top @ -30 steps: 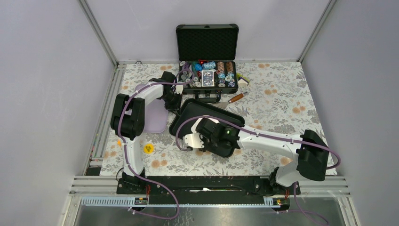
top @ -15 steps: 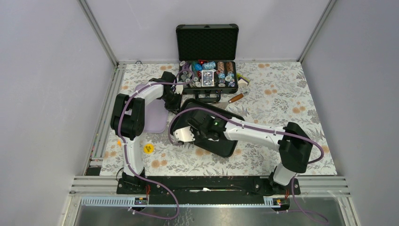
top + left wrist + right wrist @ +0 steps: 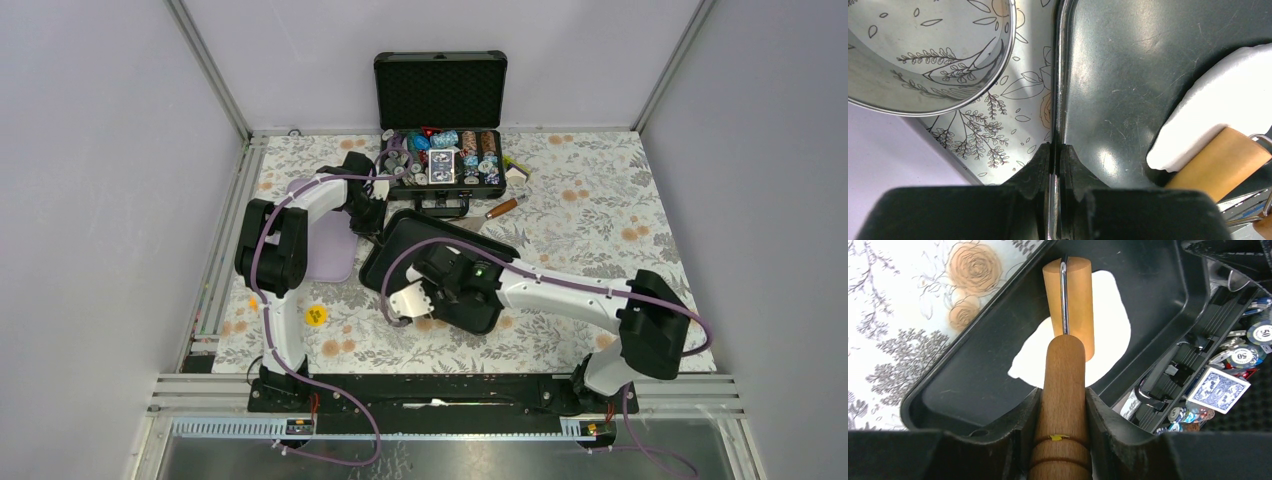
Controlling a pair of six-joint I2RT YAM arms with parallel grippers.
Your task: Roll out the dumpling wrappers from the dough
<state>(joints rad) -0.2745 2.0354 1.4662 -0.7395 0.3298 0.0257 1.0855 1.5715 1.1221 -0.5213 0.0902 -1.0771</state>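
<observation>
The right pincer (image 3: 1062, 402) is clamped on the wooden handle (image 3: 1062, 365) of a small roller, one finger on each side. A wire bracket runs from the handle's tip to the drum (image 3: 1070, 300). The drum lies on the dough (image 3: 1110, 325), a flat, irregular white sheet on the floor of the black tray (image 3: 968, 365), and its far end reaches past the sheet's edge over bare tray. The dough sits toward the side of the tray nearest the open case (image 3: 1235, 357) of poker chips. The widest bare stretch of tray floor lies between the dough and the rounded corner beside this pincer. The left pincer (image 3: 1055, 157) is closed on the tray's raised rim (image 3: 1060, 70), its fingers pinching the thin edge from both sides. Just outside that rim a strip of flowered counter (image 3: 1023, 115) shows, then a steel ring (image 3: 938, 65), near the rim but apart from it, with a lilac mat (image 3: 878, 165) beside it. From above, the case stands just beyond the tray's far edge, and flowered counter stretches wide to the right of the tray.
</observation>
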